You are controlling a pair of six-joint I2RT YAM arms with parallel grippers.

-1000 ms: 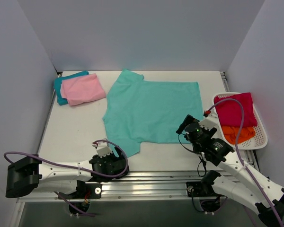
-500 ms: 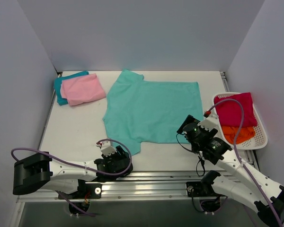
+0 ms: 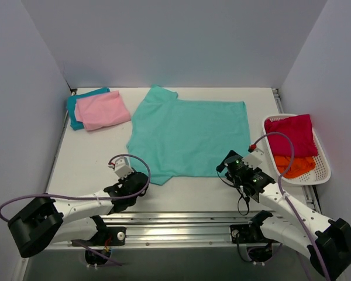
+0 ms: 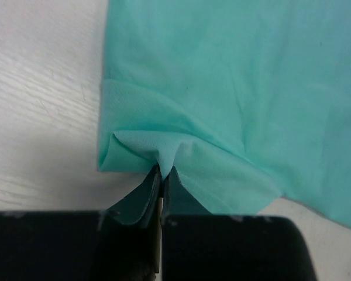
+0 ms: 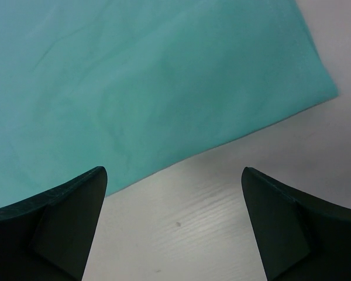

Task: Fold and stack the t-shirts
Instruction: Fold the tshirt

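1. Mint tee [image 3: 190, 137] lies flat and spread out in the middle of the surface [image 3: 88, 158]. It is not folded yet.
2. A second ago the left claw [image 3: 141, 180] was wide open, back by the near edge of the surface. Now we see it has moved up to the near sleeve and snapped shut on it.
3. From its own camera we see a little pinch of mint cloth bunched up between its closed tips.
4. The right claw [image 5: 172, 173] has slid a bit closer to the tee. It hangs over the near edge of the tee, by the bottom corner. Its tips stand wide apart and hold nothing.
5. We think this means the fold is about to start. One side is grabbed, and the other side still needs a grab.
6. The pink tee [image 3: 102, 109] sits folded on the teal tee [image 3: 76, 104] at the far left.
7. The red tee [image 3: 292, 133] and orange tee [image 3: 292, 165] wait in the basket [image 3: 323, 170] on the right.
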